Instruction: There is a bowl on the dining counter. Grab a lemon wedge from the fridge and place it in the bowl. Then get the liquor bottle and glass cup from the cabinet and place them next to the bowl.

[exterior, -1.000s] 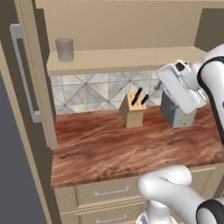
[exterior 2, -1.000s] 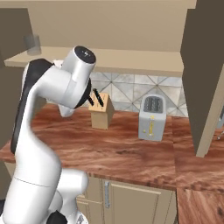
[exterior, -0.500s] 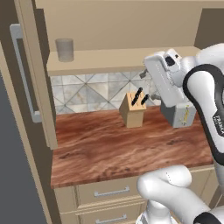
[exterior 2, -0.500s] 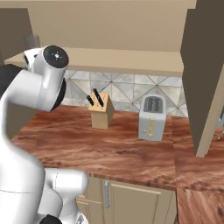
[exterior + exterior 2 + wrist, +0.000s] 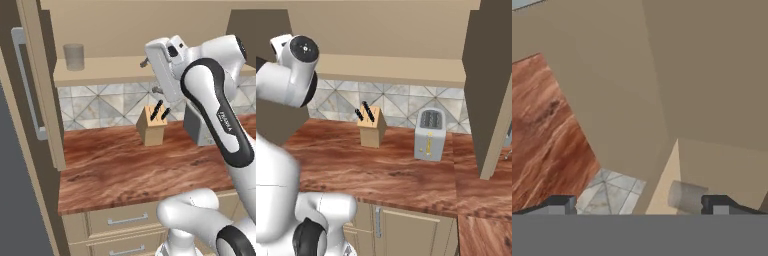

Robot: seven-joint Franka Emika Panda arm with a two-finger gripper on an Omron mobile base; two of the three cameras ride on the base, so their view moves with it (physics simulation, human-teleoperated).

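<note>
The glass cup, a short translucent grey tumbler, stands upright at the left end of the open cabinet's beige shelf. My gripper is open and holds nothing. It hangs at shelf height in front of the cabinet, well to the right of the cup. In the hand view the glass cup sits low, just inside the right fingertip, with the gripper spread wide. The liquor bottle, bowl and lemon wedge are out of view.
Below the shelf lies a wood-grain worktop with a knife block and a grey toaster against the tiled wall. Open cabinet doors flank the shelf. Beige drawers sit under the worktop.
My hand has swung left and upward from in front of the toaster to shelf height. The glass cup has not moved.
</note>
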